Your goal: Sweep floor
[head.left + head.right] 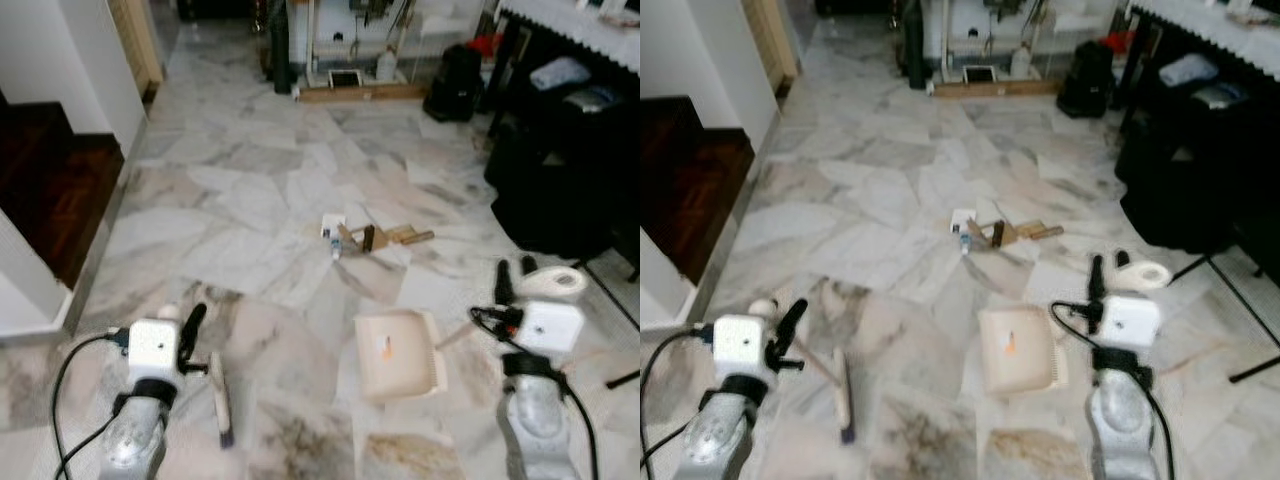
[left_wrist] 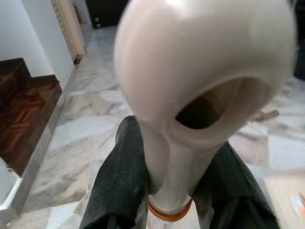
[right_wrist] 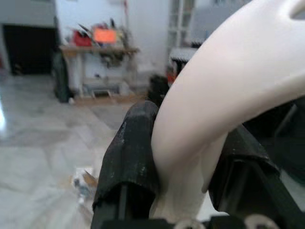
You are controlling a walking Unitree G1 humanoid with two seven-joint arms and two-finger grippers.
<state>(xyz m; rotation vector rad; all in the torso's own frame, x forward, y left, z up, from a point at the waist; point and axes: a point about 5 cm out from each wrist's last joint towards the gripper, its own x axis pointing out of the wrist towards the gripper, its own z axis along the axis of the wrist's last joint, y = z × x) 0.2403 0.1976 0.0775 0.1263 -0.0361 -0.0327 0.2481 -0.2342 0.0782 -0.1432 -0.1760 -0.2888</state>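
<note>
Left wrist view shows the left gripper [image 2: 178, 186] clenched on the cream handle of the broom [image 2: 200, 86], one black finger pressed to each side of its neck just below the looped end, and in the head views the broom head [image 1: 221, 395] rests on the marble floor [image 1: 250, 190] just beside and below those fingers. The right gripper [image 3: 190, 176] likewise grasps the pale curved handle of the dustpan [image 1: 398, 352], whose tray lies flat on the floor just inward of its fingers. Farther ahead of both pairs of fingers, a small heap of litter [image 1: 365, 238] lies between them on the marble.
</note>
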